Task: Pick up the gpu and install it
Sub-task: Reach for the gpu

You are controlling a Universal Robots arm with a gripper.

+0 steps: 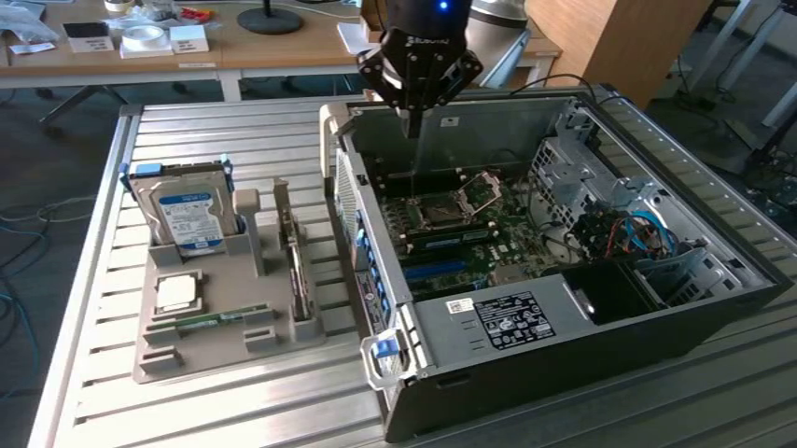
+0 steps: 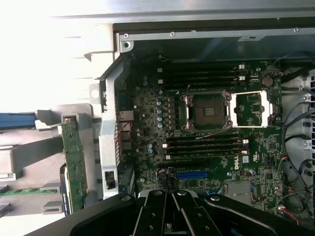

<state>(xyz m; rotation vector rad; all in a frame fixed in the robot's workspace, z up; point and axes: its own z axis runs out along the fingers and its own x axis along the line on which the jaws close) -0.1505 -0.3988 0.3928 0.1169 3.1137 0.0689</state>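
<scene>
Both jaws of the gripper (image 1: 416,126) are pressed together into a single point with nothing between them. It hangs in the upper middle of the exterior view, over the far end of the open case (image 1: 697,313) and above the motherboard (image 1: 473,233). Well apart from it, toward the exterior view's left, the gpu (image 1: 297,271) stands on edge in a slot of the grey tray (image 1: 187,359), near the hard drive (image 1: 187,219), outside the case wall.
</scene>
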